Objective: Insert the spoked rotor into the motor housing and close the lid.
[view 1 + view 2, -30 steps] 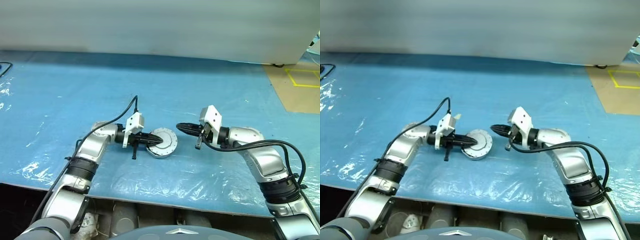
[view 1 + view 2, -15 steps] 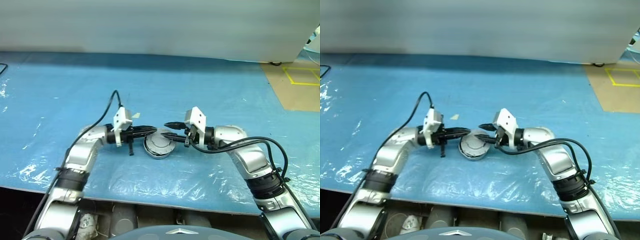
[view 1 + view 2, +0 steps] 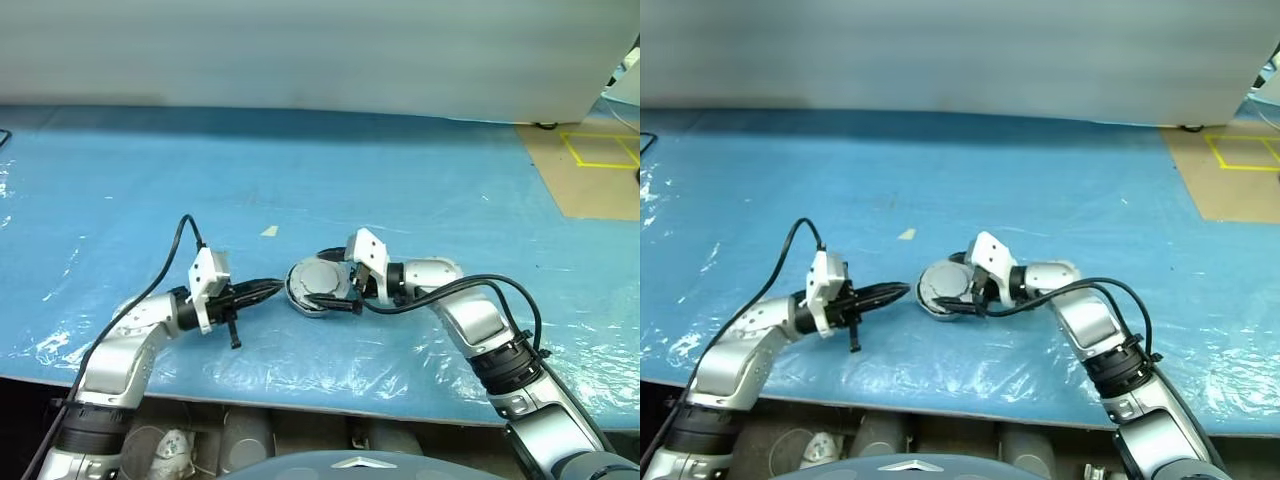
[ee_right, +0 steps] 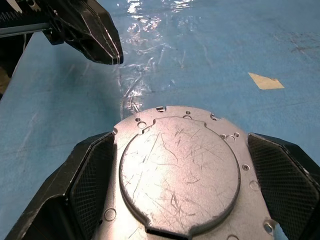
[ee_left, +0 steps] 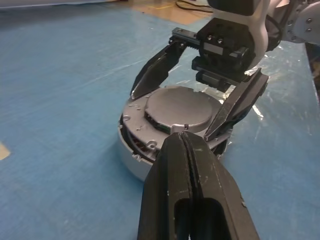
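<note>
Two black tools: right [image 3: 335, 288] spread around scratched round lid [image 4: 179, 172], left [image 3: 270, 288] clenched.

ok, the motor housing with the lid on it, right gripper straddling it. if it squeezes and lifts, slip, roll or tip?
The motor housing with the lid looks like rigid metal, so it should not flex, and is probably heavy for its size. The smooth round rim may slip between the right gripper's fingers. Low and flat-based on the blue sheet, it seems unlikely to tip, and would roll only if dropped on edge.

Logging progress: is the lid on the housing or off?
On. The lid lies plain face up on the housing, with the right hand's fingers at both sides.
</note>
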